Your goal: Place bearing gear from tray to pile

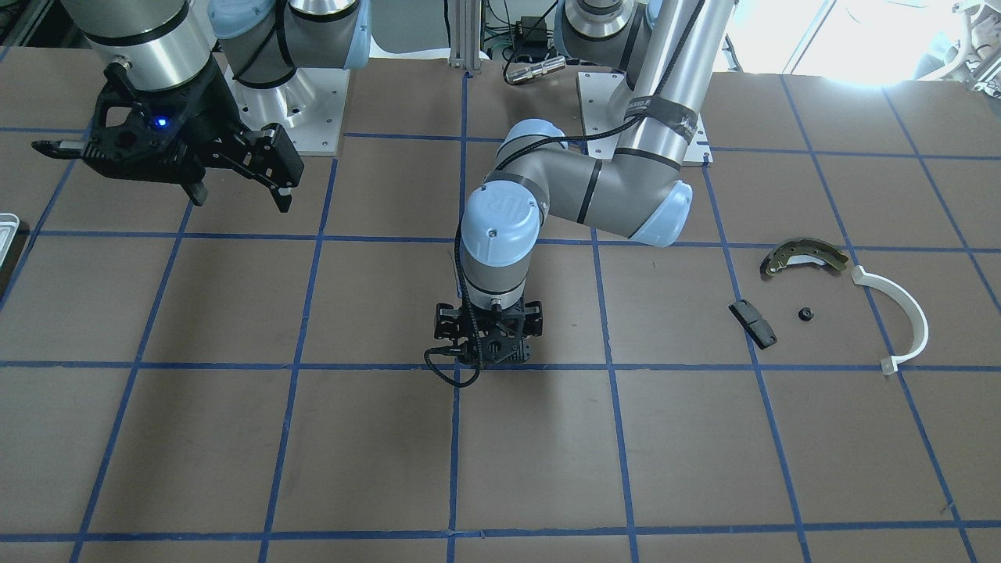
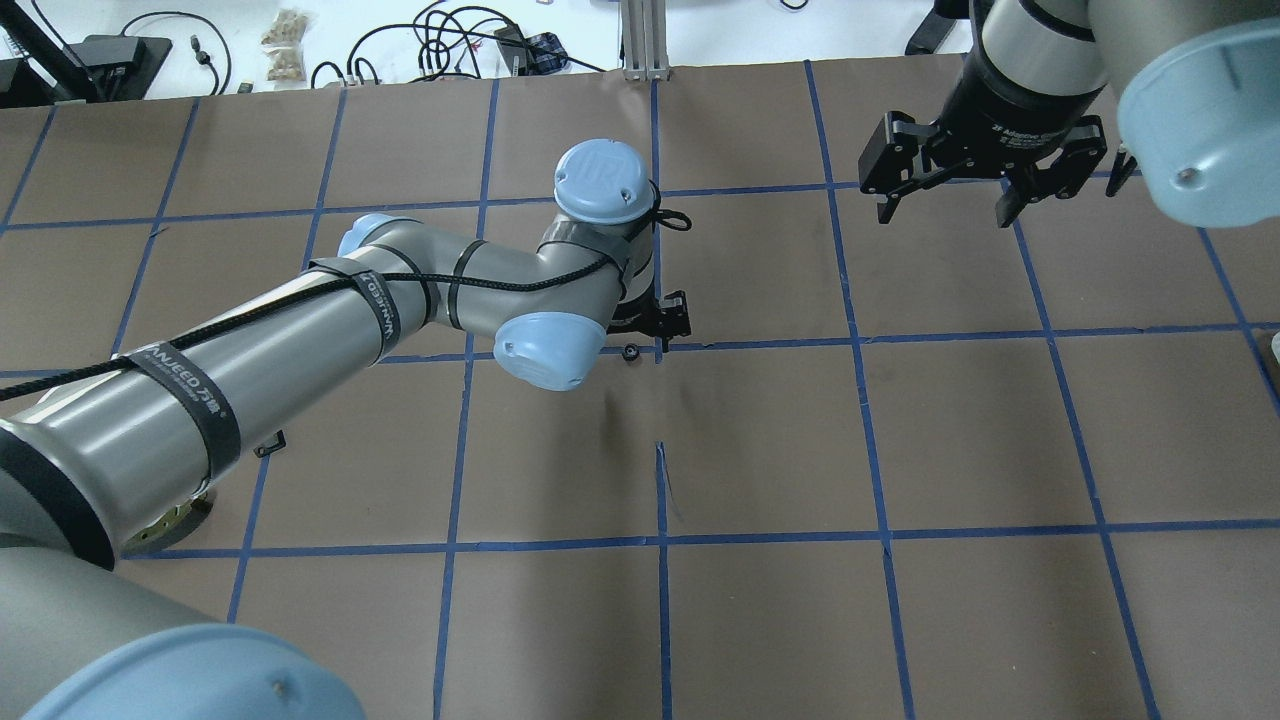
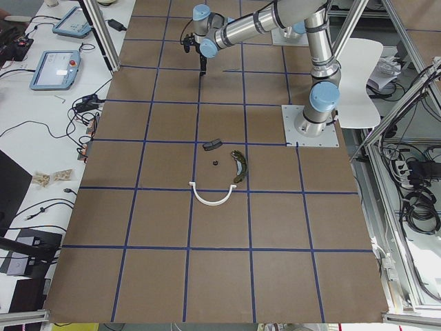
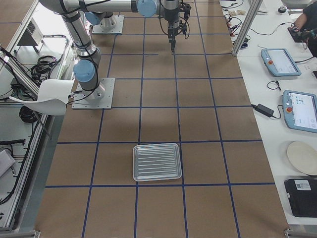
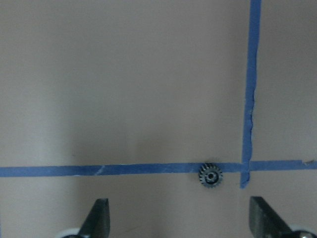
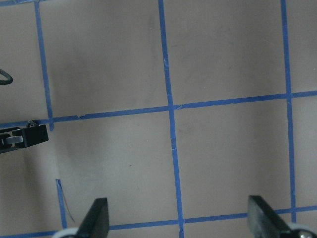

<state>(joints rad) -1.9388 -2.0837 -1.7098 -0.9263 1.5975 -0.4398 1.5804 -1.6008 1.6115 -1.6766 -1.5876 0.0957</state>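
Observation:
The bearing gear (image 5: 210, 176), small, dark and toothed, lies on the brown table on a blue tape line. My left gripper (image 5: 178, 218) hangs open just above it, the gear between the fingers and nearer the right one. The gear also shows in the overhead view (image 2: 630, 352), beside the left gripper (image 2: 660, 320). My right gripper (image 2: 945, 212) is open, empty and raised to the side. The pile lies apart: an olive brake shoe (image 1: 804, 256), a white half-ring (image 1: 899, 313) and a black block (image 1: 752, 323). The pale tray (image 4: 156, 161) holds nothing.
A small black part (image 1: 805, 314) lies between the block and the half-ring. The tray's corner shows at the front-facing view's left edge (image 1: 6, 231). The left arm's wrist (image 1: 649, 211) stretches low over the table's middle.

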